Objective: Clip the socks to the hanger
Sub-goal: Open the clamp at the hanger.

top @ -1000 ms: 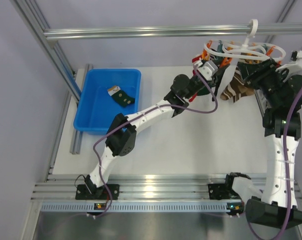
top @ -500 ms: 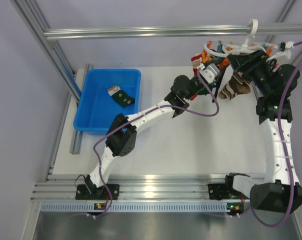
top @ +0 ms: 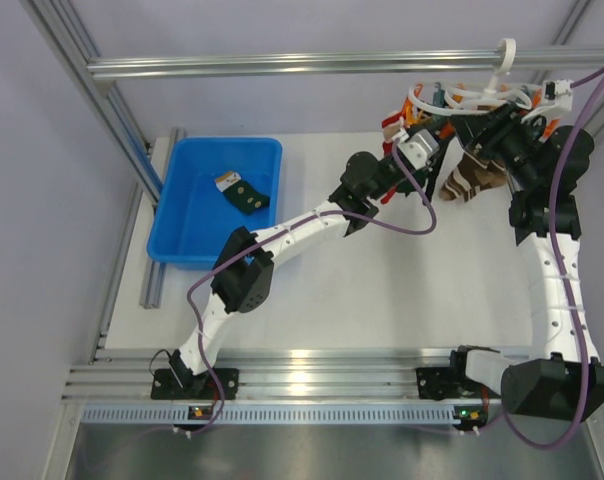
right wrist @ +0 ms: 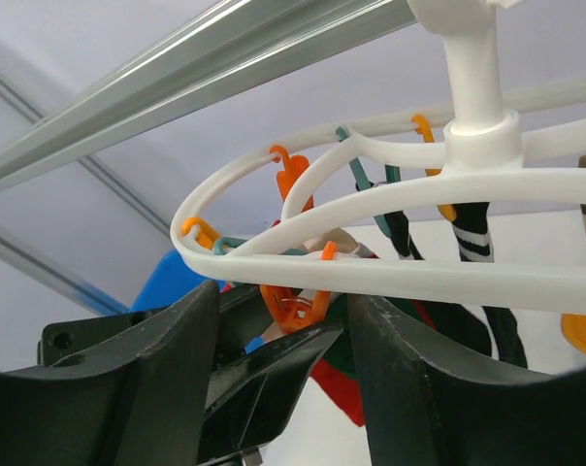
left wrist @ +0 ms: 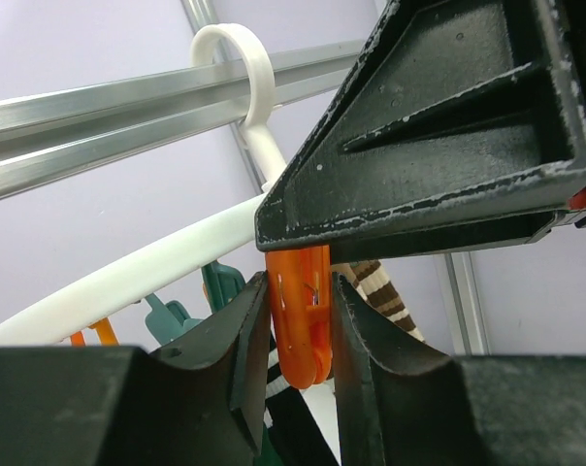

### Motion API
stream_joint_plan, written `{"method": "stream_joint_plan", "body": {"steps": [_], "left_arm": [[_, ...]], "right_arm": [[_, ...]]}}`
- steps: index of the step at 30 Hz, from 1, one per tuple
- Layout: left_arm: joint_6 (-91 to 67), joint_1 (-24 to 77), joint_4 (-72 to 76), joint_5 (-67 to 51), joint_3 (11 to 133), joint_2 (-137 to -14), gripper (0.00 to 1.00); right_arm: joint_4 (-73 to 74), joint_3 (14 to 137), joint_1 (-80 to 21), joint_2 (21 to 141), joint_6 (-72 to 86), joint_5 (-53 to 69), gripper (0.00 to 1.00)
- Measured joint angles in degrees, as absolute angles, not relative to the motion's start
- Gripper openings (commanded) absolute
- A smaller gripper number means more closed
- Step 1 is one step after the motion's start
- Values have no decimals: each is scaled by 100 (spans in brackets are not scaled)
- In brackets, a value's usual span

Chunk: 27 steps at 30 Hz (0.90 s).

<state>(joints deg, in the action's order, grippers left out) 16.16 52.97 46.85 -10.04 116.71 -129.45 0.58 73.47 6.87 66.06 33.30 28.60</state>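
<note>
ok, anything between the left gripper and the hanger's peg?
Nothing visible. The orange peg on the hanger already sits inside the left gripper, fingers apparently closed on it from both sides.

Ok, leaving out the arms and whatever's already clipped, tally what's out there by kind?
Bin: 1
Sock, loose in the bin: 1
Hanger: 1
Total: 3

L jaws pinch orange peg (left wrist: 300,316) under hanger (left wrist: 246,73)
</note>
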Motion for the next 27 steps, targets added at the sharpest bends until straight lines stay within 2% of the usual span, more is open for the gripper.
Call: {"method": "stream_joint_plan", "body": {"steps": [3,7,10,15,17,19,23,24,27], "left_arm": [[1597,5297,4722,-1041,11662,-12945,0],[1592,5293,4746,-1044,11653,-12945,0],[1584,5293,4762,-1068,11653,-12945,0],[1581,5286,4768,-1068,11636,-12945,0],[1579,5280,4768,-1072,11633,-12945,0],[1581,5275,4768,-1083,11633,-12945,0],[1577,5264,4766,-1092,11622,-12945,0],[1577,5260,4766,-1107,11605,-12945,5],[1573,5253,4816,-1107,11531,-12934,19]], "right_arm": [[60,7347,685,6617,3199,2851,41],[71,7347,650,6630,3065,2823,36],[86,7349,628,6683,2969,2812,34],[207,7437,576,6770,2963,2788,37],[222,7456,565,6799,2982,2781,34],[215,7456,561,6799,3024,2764,28],[213,7446,561,6799,3166,2661,8],[191,7422,561,6796,3216,2628,1],[180,7382,561,6794,3341,2591,0]]}}
